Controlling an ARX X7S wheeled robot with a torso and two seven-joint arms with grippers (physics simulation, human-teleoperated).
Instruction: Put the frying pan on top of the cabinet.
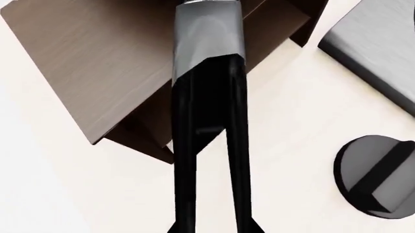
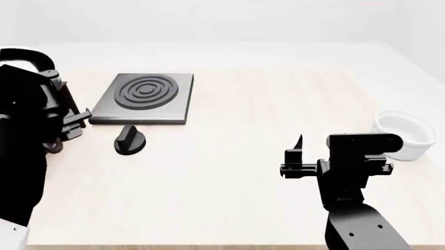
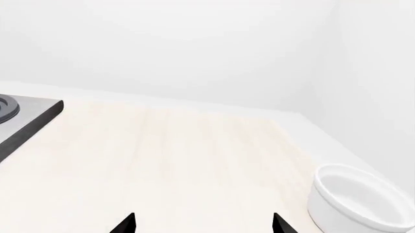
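In the left wrist view my left gripper has its two black fingers close together, shut on the frying pan's long black handle. The handle's grey metal end reaches over the flat top of the dark brown cabinet. The pan's round body is out of this view. In the head view my left arm stands at the table's left edge and hides part of the pan and nearly all of the cabinet. My right gripper is open and empty over the bare table, also seen in the head view.
A grey square hob with rings lies at the back left, with its edge in the left wrist view. A black round knob sits in front of it, also in the left wrist view. A white bowl stands at the right edge.
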